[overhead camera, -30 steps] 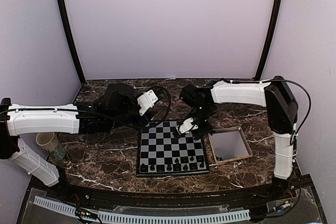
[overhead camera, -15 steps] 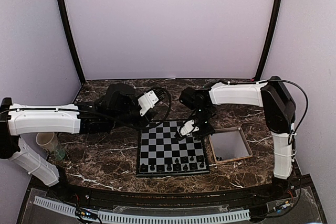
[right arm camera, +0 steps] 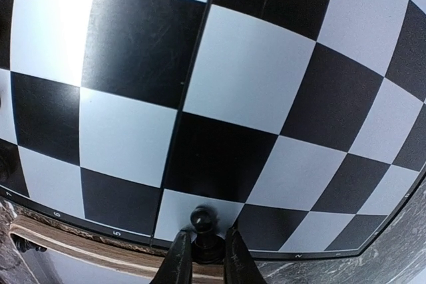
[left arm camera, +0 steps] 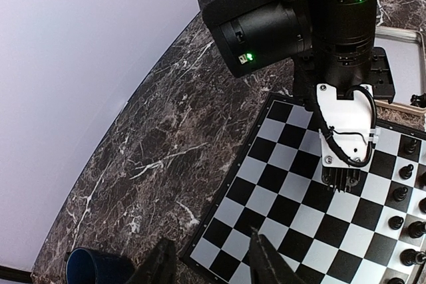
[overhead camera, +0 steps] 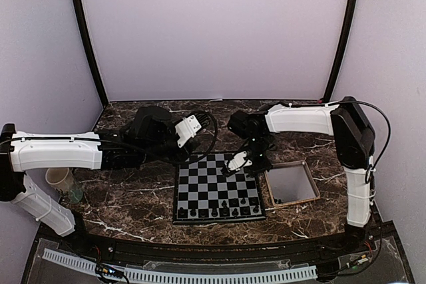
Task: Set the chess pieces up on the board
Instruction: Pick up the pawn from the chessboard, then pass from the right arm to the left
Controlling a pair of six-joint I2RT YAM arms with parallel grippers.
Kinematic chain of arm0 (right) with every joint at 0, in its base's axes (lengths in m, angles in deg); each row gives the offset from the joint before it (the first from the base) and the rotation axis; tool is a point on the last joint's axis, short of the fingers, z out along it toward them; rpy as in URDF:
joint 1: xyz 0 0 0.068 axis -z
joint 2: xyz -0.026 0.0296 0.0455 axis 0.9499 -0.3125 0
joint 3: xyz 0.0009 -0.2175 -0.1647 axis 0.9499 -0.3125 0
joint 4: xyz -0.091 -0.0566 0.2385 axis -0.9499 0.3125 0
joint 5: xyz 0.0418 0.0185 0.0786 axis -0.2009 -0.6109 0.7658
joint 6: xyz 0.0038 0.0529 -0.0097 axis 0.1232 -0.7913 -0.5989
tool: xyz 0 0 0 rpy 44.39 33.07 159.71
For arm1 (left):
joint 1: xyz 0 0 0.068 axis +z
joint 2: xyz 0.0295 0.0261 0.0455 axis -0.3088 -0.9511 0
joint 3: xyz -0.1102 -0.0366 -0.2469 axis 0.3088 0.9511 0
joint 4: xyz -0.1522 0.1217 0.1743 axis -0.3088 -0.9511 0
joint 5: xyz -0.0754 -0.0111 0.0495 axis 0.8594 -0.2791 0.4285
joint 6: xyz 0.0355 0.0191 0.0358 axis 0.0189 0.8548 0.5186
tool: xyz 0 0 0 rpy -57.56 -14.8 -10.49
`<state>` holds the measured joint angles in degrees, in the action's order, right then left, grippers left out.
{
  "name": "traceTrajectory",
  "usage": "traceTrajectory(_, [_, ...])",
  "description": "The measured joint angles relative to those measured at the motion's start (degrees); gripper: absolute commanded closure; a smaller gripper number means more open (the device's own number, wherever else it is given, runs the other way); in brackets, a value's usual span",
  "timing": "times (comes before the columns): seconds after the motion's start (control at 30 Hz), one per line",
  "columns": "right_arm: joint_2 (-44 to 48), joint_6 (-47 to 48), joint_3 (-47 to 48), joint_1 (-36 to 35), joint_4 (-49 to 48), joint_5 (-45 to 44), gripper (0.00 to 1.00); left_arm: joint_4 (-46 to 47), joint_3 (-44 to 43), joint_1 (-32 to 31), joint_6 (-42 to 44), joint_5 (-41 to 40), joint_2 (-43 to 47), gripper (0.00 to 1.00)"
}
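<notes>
Under both arms I've got the table point(overhead camera: 133, 197) — a dark brown, glossy, stone-look slab veined in white. Below the right gripper point(right arm camera: 205, 241) lies the board point(overhead camera: 213, 187), flat and square, with black and pale grey checks inside a thin black border. Just off that gripper's right side sits a tray point(overhead camera: 285, 164), shallow and square with a tan wooden rim. The left gripper point(left arm camera: 212, 241) has its jaws apart with nothing between them, and a dark blue cup point(left arm camera: 96, 265) sits on the table well below it. A pale paper cup point(overhead camera: 60, 179) stands back by the left arm. From the left wrist, the right arm's black bulk hides part of the board. The chess pieces point(overhead camera: 219, 211) — tiny, near-black, knobbed — line the rows on the base side of the right gripper. Its fingers point(right arm camera: 181, 257) pinch one round-headed piece point(right arm camera: 201, 219) over a pale edge square
</notes>
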<state>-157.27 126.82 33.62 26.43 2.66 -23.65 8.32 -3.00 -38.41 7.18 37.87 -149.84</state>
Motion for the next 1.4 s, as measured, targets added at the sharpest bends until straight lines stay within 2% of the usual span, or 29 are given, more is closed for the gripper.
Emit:
traceTrajectory(0.13, [0.07,-2.32,0.0,0.68,-0.04,2.93,0.88,0.04,0.0,0.11,-0.92,-0.07,0.0,0.6])
traceTrajectory(0.3, [0.85,-9.11,0.13,3.74,-0.9,13.31,0.89,0.57,-0.02,2.78,-6.21,0.94,0.0,0.56])
traceTrajectory(0.5, [8.63,-19.17,-2.64,5.55,-8.37,27.08,0.89,0.44,-2.25,9.18,-17.4,7.34,-1.51,0.59])
traceTrajectory(0.7, [12.48,-29.22,-5.14,5.51,-17.4,37.2,0.88,3.06,-2.12,9.64,-30.49,16.11,-3.37,0.61])
traceTrajectory(1.0, [12.15,-36.59,-5.42,5.51,-22.03,43.45,0.86,14.4,2.19,9.64,-46.66,29.35,-8.17,0.64])
traceTrajectory(1.4, [11.96,-38.03,-5.7,5.51,-22.77,44.7,0.86,22.05,2.25,9.64,-54.9,38.88,-14.36,0.75])
